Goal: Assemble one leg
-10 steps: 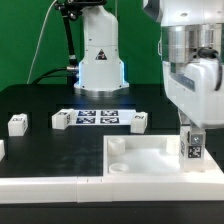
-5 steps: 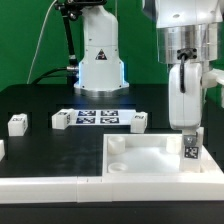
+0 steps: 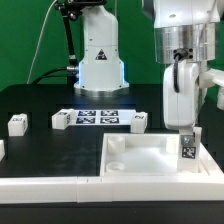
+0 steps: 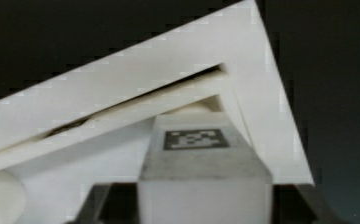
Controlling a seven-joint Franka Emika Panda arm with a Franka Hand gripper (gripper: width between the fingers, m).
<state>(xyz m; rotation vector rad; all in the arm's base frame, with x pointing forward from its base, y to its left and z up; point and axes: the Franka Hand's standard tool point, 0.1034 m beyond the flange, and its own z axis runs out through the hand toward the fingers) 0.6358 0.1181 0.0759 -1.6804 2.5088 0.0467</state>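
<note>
My gripper (image 3: 187, 134) is shut on a leg (image 3: 187, 149), a small white block with a black-and-white tag facing the camera. It holds the leg upright at the near right corner of the white tabletop panel (image 3: 150, 165), the lower end at or in the corner; contact is hidden. In the wrist view the leg (image 4: 202, 165) fills the space between my dark fingers (image 4: 109, 205), with the gripper (image 4: 203, 203) shut on it and the panel's corner (image 4: 150, 95) beyond. Three more legs lie on the table: one (image 3: 17, 124), another (image 3: 61, 119), a third (image 3: 138, 121).
The marker board (image 3: 98, 117) lies behind the panel, between two loose legs. The robot base (image 3: 98, 60) stands at the back. A white part (image 3: 2, 149) shows at the exterior view's left edge. A white ledge (image 3: 50, 184) runs along the front.
The gripper has turned about its vertical axis with the leg in it. The loose legs have not moved.
</note>
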